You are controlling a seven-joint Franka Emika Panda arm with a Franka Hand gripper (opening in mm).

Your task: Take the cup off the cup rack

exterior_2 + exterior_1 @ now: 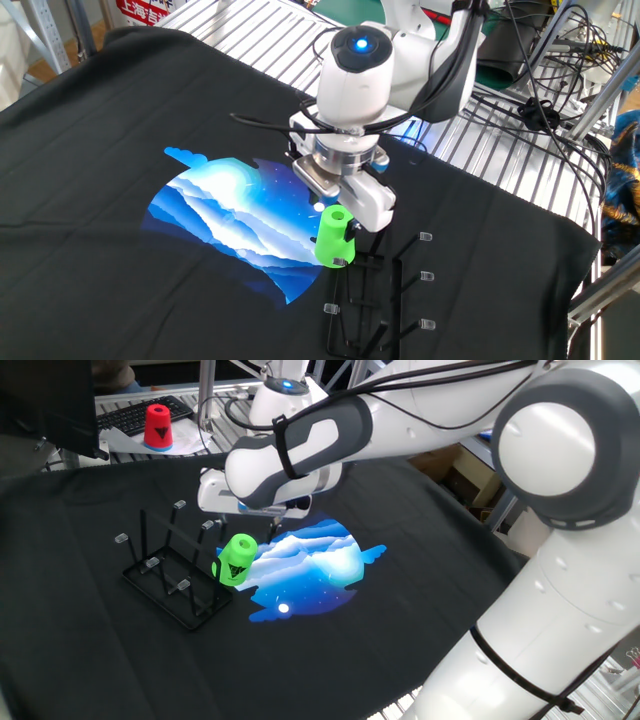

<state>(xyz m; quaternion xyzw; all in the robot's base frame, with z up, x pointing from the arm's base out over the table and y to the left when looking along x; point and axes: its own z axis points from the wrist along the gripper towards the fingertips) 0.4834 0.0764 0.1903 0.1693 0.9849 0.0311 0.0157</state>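
Note:
The bright green cup (237, 558) sits tilted on a peg at the near right corner of the black wire cup rack (165, 575). It also shows in the other fixed view (335, 238), at the left end of the rack (390, 295). My gripper (244, 528) is directly above the cup, its jaws open and reaching down toward the cup's top. In the other fixed view the gripper (347, 208) sits just over the cup and a black fingertip shows against the right side of the cup. Whether the fingers touch the cup cannot be told.
A red cup (157, 426) stands on a white ledge at the back left. A blue and white print (310, 565) lies on the black cloth right of the rack. A metal grid surface (250, 30) and cables (540, 100) border the table.

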